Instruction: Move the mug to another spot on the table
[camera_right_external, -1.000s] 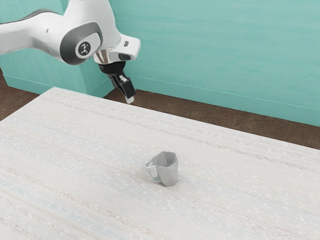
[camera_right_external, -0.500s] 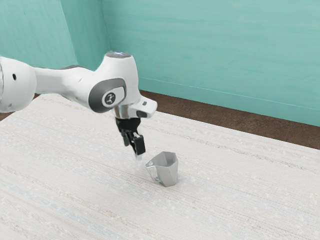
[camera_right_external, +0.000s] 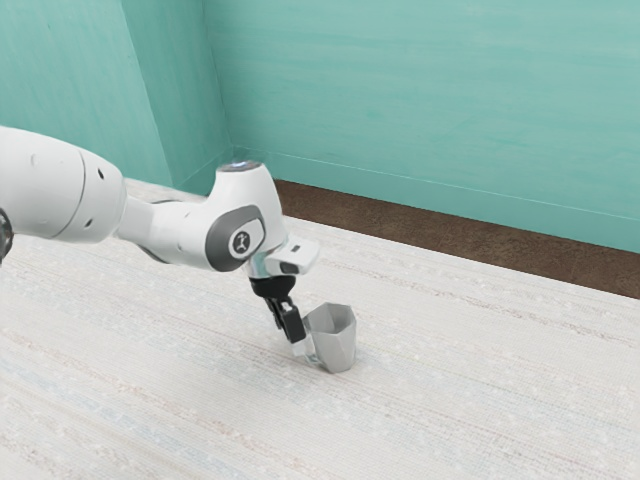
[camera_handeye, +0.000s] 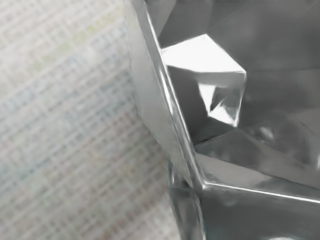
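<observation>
A faceted silver-grey mug (camera_right_external: 336, 338) stands upright on the pale wood-grain table (camera_right_external: 480, 400), near its middle. My black gripper (camera_right_external: 297, 338) has come down at the mug's side toward the exterior view's left, where the handle is. It stands open, low against the mug's wall, just above the table. In the wrist view the mug (camera_handeye: 225, 125) sits right under my hand, its rim running through the middle, with its hollow inside on one side and table (camera_handeye: 60, 125) on the other.
Bare tabletop lies all around the mug. A teal wall (camera_right_external: 430, 100) and a strip of brown floor (camera_right_external: 450, 235) run behind the table's far edge. My white arm (camera_right_external: 150, 225) reaches in low from the exterior view's left.
My hand has dropped from high above the table's back down to the mug's handle side. The mug has stayed where it was.
</observation>
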